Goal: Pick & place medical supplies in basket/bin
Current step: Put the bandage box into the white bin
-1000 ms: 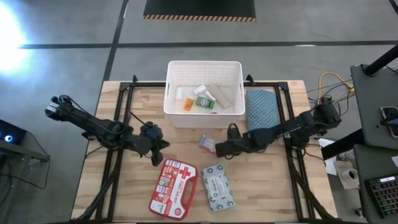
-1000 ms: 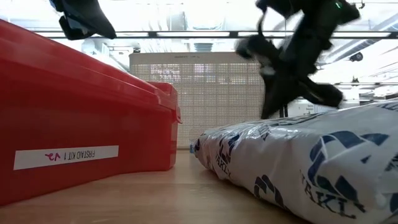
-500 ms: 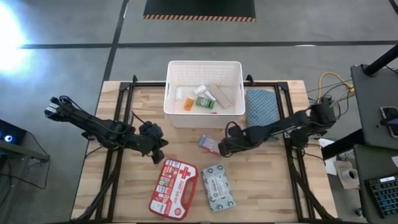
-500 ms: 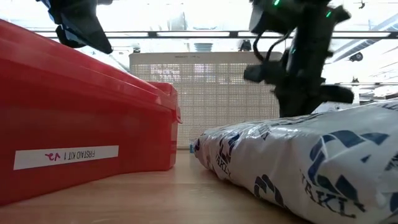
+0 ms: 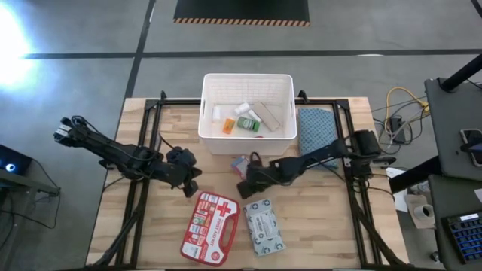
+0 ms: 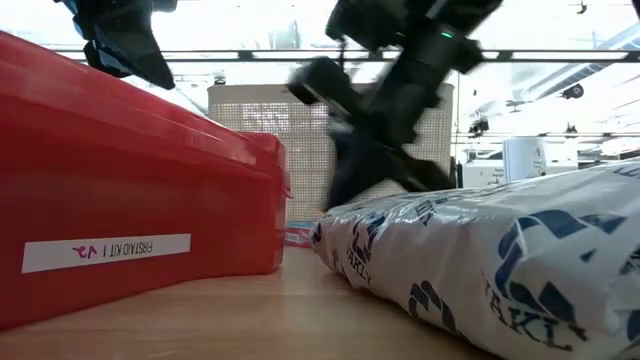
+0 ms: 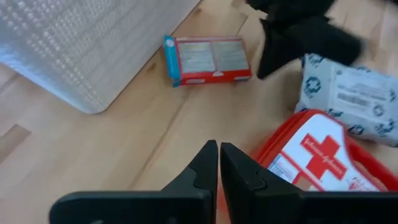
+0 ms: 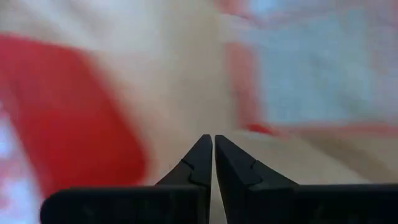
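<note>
High view: white tub (image 5: pixel 247 81) stood at the 12 o'clock edge of the wooden worktop (image 5: pixel 324 226). Inside it lay a green bottle (image 5: pixel 248 123), an orange piece (image 5: pixel 228 126), white rolls (image 5: pixel 242 110) and a grey flat item (image 5: pixel 269 115). Blue folded cloth (image 5: pixel 316 132) lay just beside the tub at its 3 o'clock side.

Small red-white box (image 5: pixel 239 163) lay on the worktop at 6 o'clock from the tub, near its front wall but apart from it. Red first-aid case (image 5: pixel 210 228) and grey-white wipes pack (image 5: pixel 264 226) lay side by side toward the 6 o'clock edge, case at 9 o'clock of the pack.

Right end effector (image 5: pixel 247 183) was low over the worktop between the small box and the wipes pack, just beside the box at its 5 o'clock. Right wrist view showed its fingers (image 8: pixel 202 163) pressed together, pinching nothing; the rest of that view was blurred.

Left end effector (image 5: pixel 190 174) hovered at 11 o'clock from the first-aid case. Left wrist view showed its fingers (image 7: pixel 205 169) pressed together with nothing between them, over bare wood near the case's edge.

Low view: case (image 6: pixel 120 190) and wipes pack (image 6: pixel 480 250) filled the foreground, the right arm (image 6: pixel 385 90) behind them.
</note>
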You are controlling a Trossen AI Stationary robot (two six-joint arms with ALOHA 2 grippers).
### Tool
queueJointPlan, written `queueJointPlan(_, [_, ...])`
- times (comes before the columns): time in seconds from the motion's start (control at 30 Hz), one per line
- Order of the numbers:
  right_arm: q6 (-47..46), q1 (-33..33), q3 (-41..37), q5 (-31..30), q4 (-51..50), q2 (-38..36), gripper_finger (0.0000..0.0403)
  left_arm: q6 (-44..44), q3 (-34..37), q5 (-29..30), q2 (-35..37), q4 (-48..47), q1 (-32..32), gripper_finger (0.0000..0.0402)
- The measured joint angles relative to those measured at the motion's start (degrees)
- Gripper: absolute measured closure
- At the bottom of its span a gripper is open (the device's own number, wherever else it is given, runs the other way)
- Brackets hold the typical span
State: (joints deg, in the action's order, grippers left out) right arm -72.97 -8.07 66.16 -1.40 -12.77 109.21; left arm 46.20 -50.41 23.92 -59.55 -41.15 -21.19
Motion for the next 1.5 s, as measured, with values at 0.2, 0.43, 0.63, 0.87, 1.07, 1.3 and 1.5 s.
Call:
queueJointPlan(0.2, [11.0,1.0,11.2,2.7,-0.8,4.2,0.039,3.3,0.0,0.1,0.0,-2.4,0.0,0.0401])
queueJointPlan(0.43, [14.6,1.3,17.8,1.9,-18.4,2.8,0.039,7.3,0.7,0.1,0.0,-2.8,0.0,0.0401])
queueJointPlan(0.63, [10.0,2.9,15.9,-3.1,-32.1,-0.1,0.039,8.0,2.3,-0.8,-0.4,6.4,1.2,0.0402])
queueJointPlan(0.87, [3.8,5.1,13.0,-7.7,-31.6,-0.7,0.039,8.0,10.7,-2.9,-1.6,22.6,5.1,0.0402])
queueJointPlan(1.07, [4.3,6.0,12.2,-7.7,-28.5,2.3,0.039,7.0,14.3,-7.0,-3.9,33.6,6.8,0.0402])
queueJointPlan(1.3, [0.2,5.2,12.1,-12.5,-29.1,5.3,0.039,8.0,14.1,-7.5,-9.6,32.6,7.0,0.0402])
queueJointPlan(1.5, [-2.8,2.5,12.0,-13.4,-28.4,7.1,0.039,9.1,14.1,-7.4,-11.4,26.3,7.0,0.0402])
